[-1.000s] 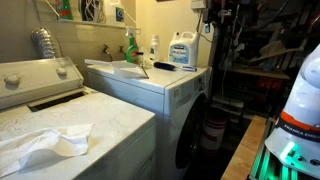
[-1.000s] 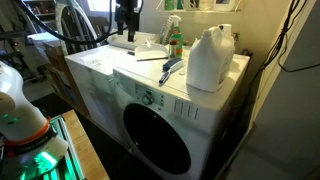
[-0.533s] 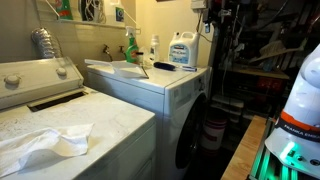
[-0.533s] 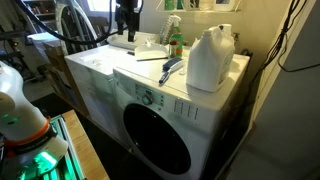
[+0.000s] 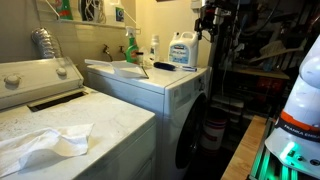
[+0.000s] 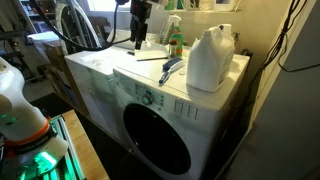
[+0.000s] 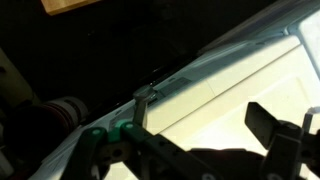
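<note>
My gripper [image 6: 137,41] hangs over the front edge of the front-load machine's white top [image 6: 105,62]. In the wrist view the two dark fingers [image 7: 205,115] stand wide apart with nothing between them, over a pale surface. A green spray bottle [image 6: 174,40] stands beside the gripper. A blue-handled brush [image 6: 171,68] lies in front of the bottle. A large white detergent jug [image 6: 210,58] stands at the corner of the top; it also shows in an exterior view [image 5: 182,50], with the dark arm [image 5: 207,20] beside it.
A top-load washer [image 5: 60,125] stands beside the machine with a crumpled white cloth [image 5: 45,143] on its lid. A round door [image 6: 157,140] fills the machine's front. Bottles stand on a back shelf [image 5: 65,10]. A dark cluttered rack [image 5: 260,60] is nearby.
The arm has shifted slightly down and sideways near the machine's front edge, toward the spray bottle and the jug. Nothing else has moved.
</note>
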Controlling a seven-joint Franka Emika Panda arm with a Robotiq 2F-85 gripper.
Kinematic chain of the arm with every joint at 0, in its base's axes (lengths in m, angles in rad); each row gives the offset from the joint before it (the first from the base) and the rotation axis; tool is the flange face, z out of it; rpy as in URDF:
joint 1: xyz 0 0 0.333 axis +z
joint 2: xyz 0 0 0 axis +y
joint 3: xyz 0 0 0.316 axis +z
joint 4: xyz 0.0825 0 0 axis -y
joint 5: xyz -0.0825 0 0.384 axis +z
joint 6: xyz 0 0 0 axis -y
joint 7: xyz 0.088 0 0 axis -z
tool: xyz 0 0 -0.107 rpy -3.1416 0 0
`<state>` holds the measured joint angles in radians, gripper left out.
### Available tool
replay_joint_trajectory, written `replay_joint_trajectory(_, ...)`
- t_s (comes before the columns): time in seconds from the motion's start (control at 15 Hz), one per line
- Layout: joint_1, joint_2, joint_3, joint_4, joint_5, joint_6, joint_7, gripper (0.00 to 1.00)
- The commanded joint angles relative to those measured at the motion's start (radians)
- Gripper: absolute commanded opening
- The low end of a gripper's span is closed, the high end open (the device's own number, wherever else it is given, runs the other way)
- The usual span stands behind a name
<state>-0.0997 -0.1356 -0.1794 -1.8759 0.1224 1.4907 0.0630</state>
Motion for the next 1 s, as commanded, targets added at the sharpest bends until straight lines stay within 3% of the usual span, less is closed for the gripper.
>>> replay_joint_trajectory(0.0,-0.037,0.102,0.000,0.064,0.061,0.056,0.145,1.00)
replay_joint_trajectory(0.07,-0.040,0.124,0.004,0.074,0.059,0.081,0.195,1.00)
replay_joint_trajectory(0.13,-0.038,0.143,0.010,0.080,0.050,0.119,0.249,0.75)
replay_joint_trajectory(0.2,-0.035,0.162,0.014,0.087,0.040,0.152,0.303,0.73)
replay_joint_trajectory(0.53,-0.001,0.224,0.041,0.082,-0.065,0.355,0.586,0.33)
replay_joint_trajectory(0.8,0.020,0.240,0.049,0.042,-0.188,0.589,0.662,0.04)
replay_joint_trajectory(0.87,0.013,0.240,0.051,0.069,-0.139,0.514,0.630,0.21)
replay_joint_trajectory(0.93,0.016,0.246,0.052,0.066,-0.156,0.549,0.638,0.14)
